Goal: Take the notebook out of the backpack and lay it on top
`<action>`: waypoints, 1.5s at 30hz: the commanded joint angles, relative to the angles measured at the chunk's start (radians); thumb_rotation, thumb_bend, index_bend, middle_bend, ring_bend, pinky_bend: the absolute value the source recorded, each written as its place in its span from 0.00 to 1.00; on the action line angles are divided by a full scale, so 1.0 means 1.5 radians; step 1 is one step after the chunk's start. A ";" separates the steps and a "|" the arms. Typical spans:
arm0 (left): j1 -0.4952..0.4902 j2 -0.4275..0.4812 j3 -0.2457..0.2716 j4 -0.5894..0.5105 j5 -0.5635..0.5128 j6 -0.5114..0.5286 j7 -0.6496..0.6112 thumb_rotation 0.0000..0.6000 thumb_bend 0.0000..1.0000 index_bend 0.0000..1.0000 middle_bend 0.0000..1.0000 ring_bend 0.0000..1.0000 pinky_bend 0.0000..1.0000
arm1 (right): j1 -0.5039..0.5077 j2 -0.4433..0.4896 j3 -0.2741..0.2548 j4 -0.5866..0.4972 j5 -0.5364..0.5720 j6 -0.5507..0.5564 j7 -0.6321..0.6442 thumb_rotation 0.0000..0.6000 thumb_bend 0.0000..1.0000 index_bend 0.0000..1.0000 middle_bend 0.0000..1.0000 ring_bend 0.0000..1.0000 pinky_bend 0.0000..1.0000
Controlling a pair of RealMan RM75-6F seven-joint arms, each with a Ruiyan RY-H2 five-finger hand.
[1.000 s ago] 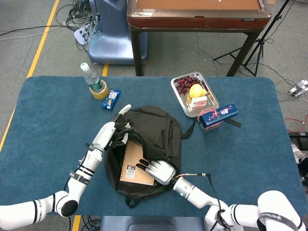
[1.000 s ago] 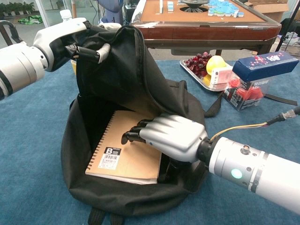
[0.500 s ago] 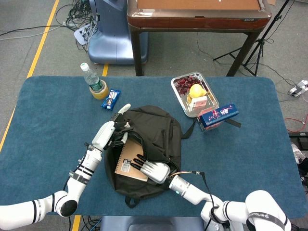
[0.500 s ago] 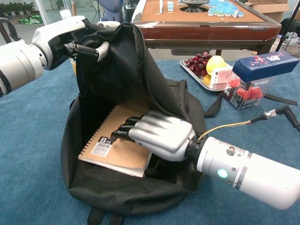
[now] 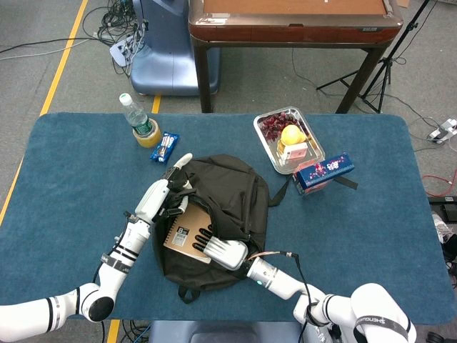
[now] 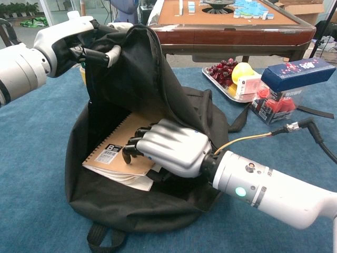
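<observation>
The black backpack [image 5: 232, 189] [image 6: 139, 79] lies open in the middle of the blue table. My left hand [image 5: 163, 194] [image 6: 66, 39] grips the rim of its flap and holds it up. Inside lies the brown spiral notebook [image 5: 180, 236] [image 6: 111, 152], tilted, its labelled corner towards the opening on the left. My right hand [image 5: 223, 251] [image 6: 169, 148] reaches into the bag and grips the notebook, fingers curled over its cover; the thumb is hidden underneath. The notebook's right part is covered by the hand and the bag's cloth.
A water bottle [image 5: 136, 114] and a snack bar [image 5: 165, 146] stand at the back left. A metal tray [image 5: 265, 118] [image 6: 208, 72] of fruit and a blue box [image 5: 325, 171] [image 6: 295, 74] sit to the right of the bag. A wooden table [image 5: 293, 21] stands beyond.
My right hand has moved left with the notebook, sliding it towards the bag's opening and turning it. The bag's lower part has shifted left with it. My left hand keeps the flap raised.
</observation>
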 commanded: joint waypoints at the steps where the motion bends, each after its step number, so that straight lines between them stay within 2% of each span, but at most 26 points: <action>1: 0.000 0.001 0.000 0.000 0.000 0.000 -0.002 1.00 0.58 0.61 0.01 0.00 0.00 | 0.002 -0.003 -0.001 0.007 -0.001 0.001 -0.002 1.00 0.47 0.41 0.37 0.27 0.37; 7: 0.000 0.003 -0.001 0.000 0.000 0.000 -0.003 1.00 0.58 0.61 0.01 0.00 0.00 | 0.004 -0.009 -0.003 0.022 -0.003 0.014 0.006 1.00 0.49 0.54 0.41 0.31 0.38; 13: -0.001 0.002 -0.005 0.004 -0.004 0.001 -0.002 1.00 0.58 0.61 0.01 0.00 0.00 | 0.003 -0.013 -0.002 0.036 -0.009 0.047 0.023 1.00 0.49 0.76 0.47 0.37 0.41; 18: -0.003 0.001 -0.007 0.006 -0.009 -0.001 0.003 1.00 0.58 0.61 0.01 0.00 0.00 | -0.002 -0.012 -0.006 0.037 -0.022 0.086 0.041 1.00 0.49 0.85 0.51 0.42 0.44; 25: -0.004 0.003 -0.008 0.008 -0.016 -0.003 0.009 1.00 0.58 0.61 0.01 0.00 0.00 | -0.015 0.004 -0.006 0.010 -0.045 0.171 0.065 1.00 0.49 0.92 0.57 0.47 0.49; 32: -0.007 0.004 -0.009 0.010 -0.029 -0.007 0.022 1.00 0.58 0.60 0.01 0.00 0.00 | -0.037 0.050 -0.005 -0.057 -0.073 0.260 0.064 1.00 0.49 0.94 0.60 0.51 0.57; 45: -0.014 -0.005 -0.010 0.017 -0.053 -0.015 0.049 1.00 0.58 0.60 0.01 0.00 0.00 | -0.061 0.124 0.010 -0.172 -0.122 0.355 0.040 1.00 0.49 0.96 0.62 0.56 0.61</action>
